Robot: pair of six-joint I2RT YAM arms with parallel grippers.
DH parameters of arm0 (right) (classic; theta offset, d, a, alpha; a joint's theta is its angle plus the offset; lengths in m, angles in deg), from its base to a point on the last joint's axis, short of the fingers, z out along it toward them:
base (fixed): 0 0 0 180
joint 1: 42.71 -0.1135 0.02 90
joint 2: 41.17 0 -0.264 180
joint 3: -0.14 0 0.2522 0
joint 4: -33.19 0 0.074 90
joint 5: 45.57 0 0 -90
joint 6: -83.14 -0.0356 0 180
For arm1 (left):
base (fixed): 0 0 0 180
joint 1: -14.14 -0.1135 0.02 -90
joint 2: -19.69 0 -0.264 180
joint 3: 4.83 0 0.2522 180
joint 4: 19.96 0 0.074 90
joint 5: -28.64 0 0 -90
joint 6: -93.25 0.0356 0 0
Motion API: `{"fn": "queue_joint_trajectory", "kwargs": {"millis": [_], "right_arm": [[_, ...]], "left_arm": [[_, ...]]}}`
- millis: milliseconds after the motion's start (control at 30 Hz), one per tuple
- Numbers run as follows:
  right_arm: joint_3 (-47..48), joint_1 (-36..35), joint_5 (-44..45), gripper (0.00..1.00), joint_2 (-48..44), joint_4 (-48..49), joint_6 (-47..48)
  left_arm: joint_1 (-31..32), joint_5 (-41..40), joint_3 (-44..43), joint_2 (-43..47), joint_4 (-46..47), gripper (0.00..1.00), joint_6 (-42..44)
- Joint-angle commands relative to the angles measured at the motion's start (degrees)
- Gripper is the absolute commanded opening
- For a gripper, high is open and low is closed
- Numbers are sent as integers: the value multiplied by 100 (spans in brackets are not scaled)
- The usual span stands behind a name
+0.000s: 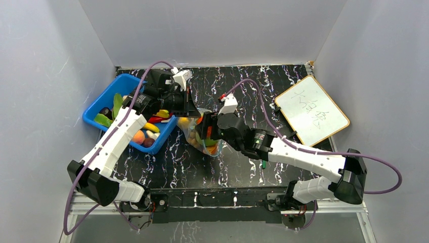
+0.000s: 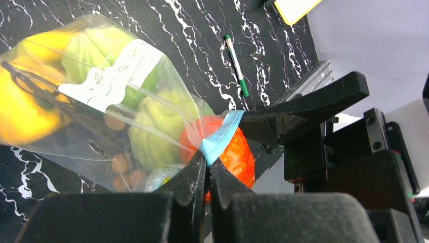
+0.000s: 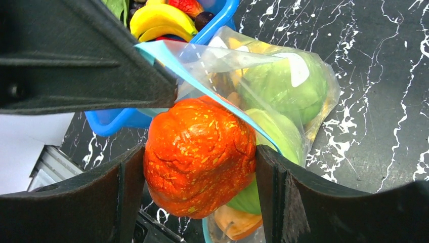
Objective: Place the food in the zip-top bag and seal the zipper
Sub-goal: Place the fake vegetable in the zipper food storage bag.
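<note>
While your left jaws pinch the zipper [image 2: 216,143] to hold the zip-top bag [image 2: 91,116] mouth open, right jaws grip an orange pumpkin [image 3: 200,154], presumably for insertion.

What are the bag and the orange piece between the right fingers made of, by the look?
The zip-top bag: thin clear plastic film, glossy; it creases and shows glare. The orange toy vegetable: probably moulded plastic or foam, glossy, lumpy, yellow-speckled; which, I cannot tell.
</note>
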Motion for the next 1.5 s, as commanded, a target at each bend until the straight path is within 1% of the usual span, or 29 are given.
{"fn": "queue_joint_trajectory", "kwargs": {"millis": [0, 100, 267, 600, 733, 867, 1067, 1167, 1267, 1467], "right_arm": [[-196, 217, 196, 28, -229, 165, -187], [-345, 220, 62, 27, -497, 279, -380], [-517, 219, 112, 26, -746, 482, -532], [-325, 223, 224, 25, -757, 630, -546], [-289, 219, 416, 24, -866, 509, -554], [-310, 218, 402, 23, -1024, 488, -589], [-320, 224, 466, 24, -945, 389, -606], [-320, 221, 528, 24, -849, 473, -523], [-379, 219, 349, 25, -711, 728, -512], [-660, 218, 204, 34, -494, 1539, -631]], "left_arm": [[0, 588, -104, 223, 23, 0, 135], [0, 534, -136, 164, -161, 0, 349], [0, 616, -178, 129, -163, 0, 385], [-1, 687, -52, 126, -114, 0, 408], [0, 657, 48, 164, -90, 0, 404], [0, 593, 40, 114, -120, 0, 394], [-1, 647, 20, 85, 2, 0, 272], [0, 831, 70, 145, 124, 0, 126], [0, 1021, 237, 283, 481, 0, -199], [0, 1408, 796, 566, 1377, 0, -1005]]}}
